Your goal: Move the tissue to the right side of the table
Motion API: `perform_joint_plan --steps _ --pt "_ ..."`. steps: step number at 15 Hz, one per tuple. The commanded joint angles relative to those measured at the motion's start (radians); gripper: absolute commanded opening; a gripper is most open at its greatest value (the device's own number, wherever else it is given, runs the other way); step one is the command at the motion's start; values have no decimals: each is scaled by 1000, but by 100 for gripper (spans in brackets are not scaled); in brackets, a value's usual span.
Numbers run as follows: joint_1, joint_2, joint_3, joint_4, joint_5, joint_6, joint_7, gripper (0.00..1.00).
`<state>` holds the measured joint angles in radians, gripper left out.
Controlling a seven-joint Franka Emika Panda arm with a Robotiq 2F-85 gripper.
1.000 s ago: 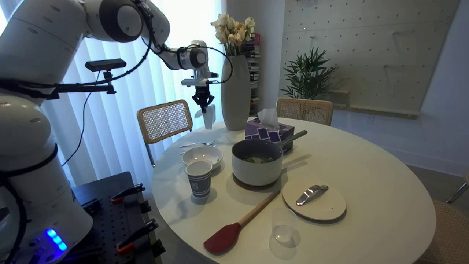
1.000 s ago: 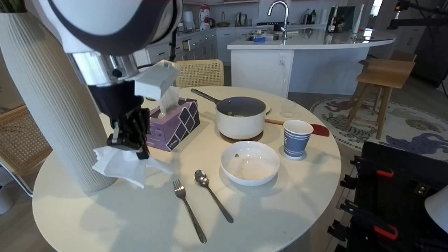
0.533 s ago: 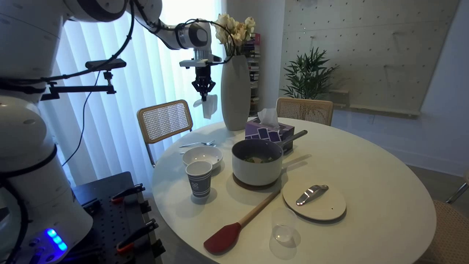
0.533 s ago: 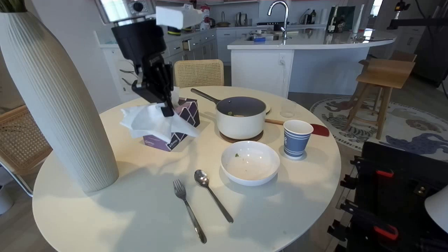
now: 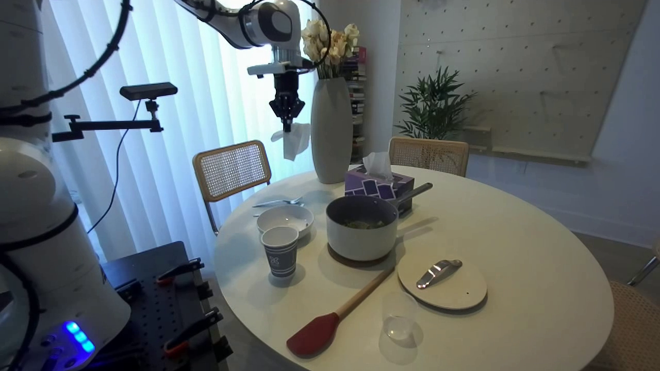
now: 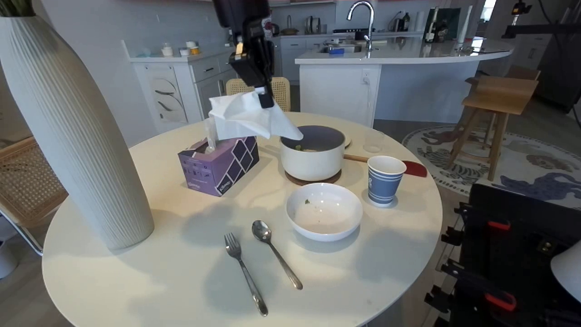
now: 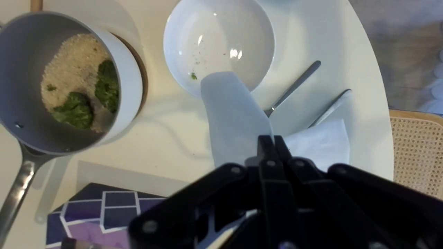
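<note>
Wrist view, upper left: pot (image 7: pixel 27 79) holds pale grainy food (image 7: pixel 67 58), greens (image 7: pixel 74 110). Top centre: bowl (image 7: pixel 238 31), green scraps (image 7: pixel 193 75) inside. End effector (image 7: pixel 272 139) pinches tissue (image 7: pixel 235 121).

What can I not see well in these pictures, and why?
Wrist view: prongs of the fork, hidden by the tissue.
Wrist view: the tissue's pinched part, hidden by the fingers.
In an exterior view: most of the plate, hidden by the pot.
In an exterior view: the flowers, cut off by the top edge.
</note>
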<state>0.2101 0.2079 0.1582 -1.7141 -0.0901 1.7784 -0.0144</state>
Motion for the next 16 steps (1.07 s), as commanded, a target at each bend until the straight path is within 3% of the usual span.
perform_joint_plan --steps 1,9,16 --pt "-61 -175 -29 -184 43 15 -10 0" --pt "-195 -467 -159 -462 -26 44 -41 0" --pt "-290 -578 -252 -635 -134 180 -37 0"
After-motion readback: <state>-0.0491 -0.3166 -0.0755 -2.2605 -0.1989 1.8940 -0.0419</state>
